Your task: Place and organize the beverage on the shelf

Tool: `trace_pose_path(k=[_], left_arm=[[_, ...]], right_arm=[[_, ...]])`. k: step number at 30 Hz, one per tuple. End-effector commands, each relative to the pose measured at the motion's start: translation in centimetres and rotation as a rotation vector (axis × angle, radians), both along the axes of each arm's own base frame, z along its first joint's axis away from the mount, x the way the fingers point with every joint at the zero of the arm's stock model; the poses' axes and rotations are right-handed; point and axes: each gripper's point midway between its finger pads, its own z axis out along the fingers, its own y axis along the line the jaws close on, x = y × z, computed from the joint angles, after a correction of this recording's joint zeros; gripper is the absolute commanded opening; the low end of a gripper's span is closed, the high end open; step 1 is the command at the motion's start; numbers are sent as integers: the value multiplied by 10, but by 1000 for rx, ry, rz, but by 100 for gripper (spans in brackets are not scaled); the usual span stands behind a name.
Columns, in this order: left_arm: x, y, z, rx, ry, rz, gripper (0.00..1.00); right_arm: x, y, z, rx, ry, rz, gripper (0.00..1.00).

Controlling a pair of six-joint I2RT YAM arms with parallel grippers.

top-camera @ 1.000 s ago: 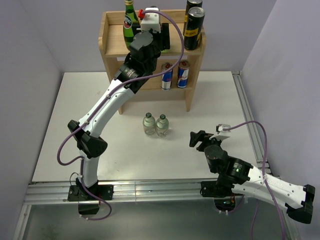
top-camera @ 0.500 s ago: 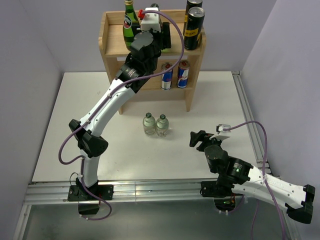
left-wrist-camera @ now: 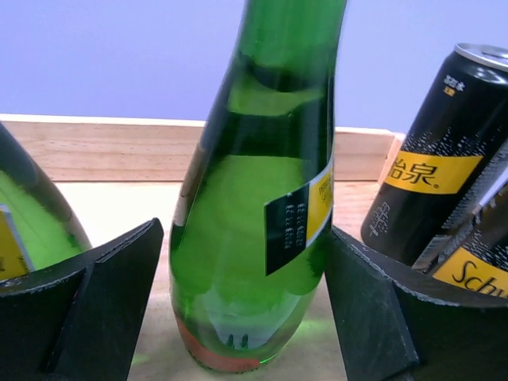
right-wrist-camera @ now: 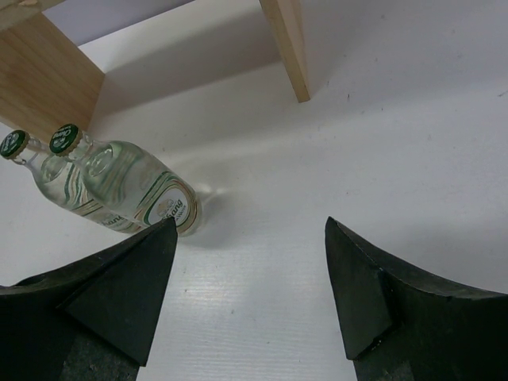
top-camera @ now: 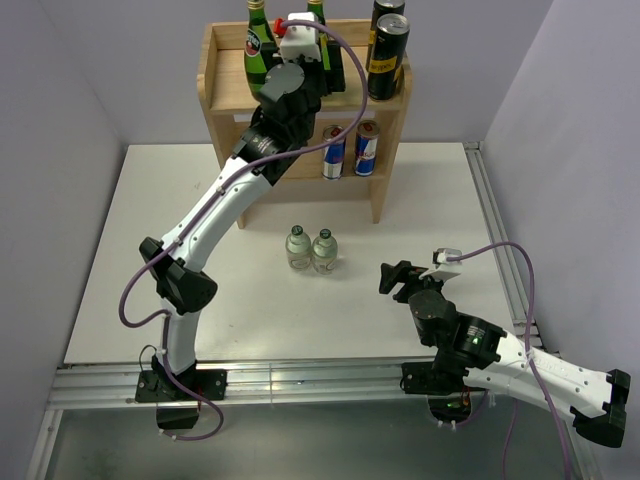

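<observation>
The light-wood shelf [top-camera: 213, 105] stands at the back of the table. My left gripper [top-camera: 325, 70] reaches over its top tier, jaws open around a green bottle [left-wrist-camera: 254, 198] that stands on the tier; there is a small gap at the left finger [left-wrist-camera: 103, 302]. The bottle's neck [top-camera: 316, 12] shows above the wrist. A second green bottle [top-camera: 258, 40] stands to its left, two black cans [top-camera: 388, 58] to its right. Two small clear bottles [top-camera: 311, 249] stand on the table. My right gripper [top-camera: 392, 277] is open and empty, low over the table right of them.
Two blue-and-silver cans [top-camera: 350, 150] stand on the lower tier. The right wrist view shows the clear bottles [right-wrist-camera: 135, 186] ahead left and the shelf's side panel [right-wrist-camera: 290, 48]. Walls close in left, right and behind. A metal rail [top-camera: 300, 380] runs along the near edge.
My left wrist has shifted slightly on the top tier and the green bottle's neck now shows above it. The right arm has not moved.
</observation>
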Motion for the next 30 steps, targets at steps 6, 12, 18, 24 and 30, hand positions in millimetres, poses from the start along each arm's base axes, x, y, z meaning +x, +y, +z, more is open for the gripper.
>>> trace_pose_path(k=[6, 12, 18, 24, 30], left_arm=[[1, 13, 17, -47, -50, 29, 86], [-3, 13, 14, -48, -41, 25, 91], [-12, 19, 14, -43, -42, 40, 93], [-20, 16, 12, -35, -44, 50, 93], [-28, 14, 8, -39, -32, 62, 93]], right_arm=[[2, -2, 7, 34, -29, -23, 82], [2, -1, 7, 35, -29, -23, 82], [2, -1, 7, 34, -29, -23, 82], [2, -1, 7, 32, -28, -22, 82], [3, -1, 7, 32, -28, -23, 82]])
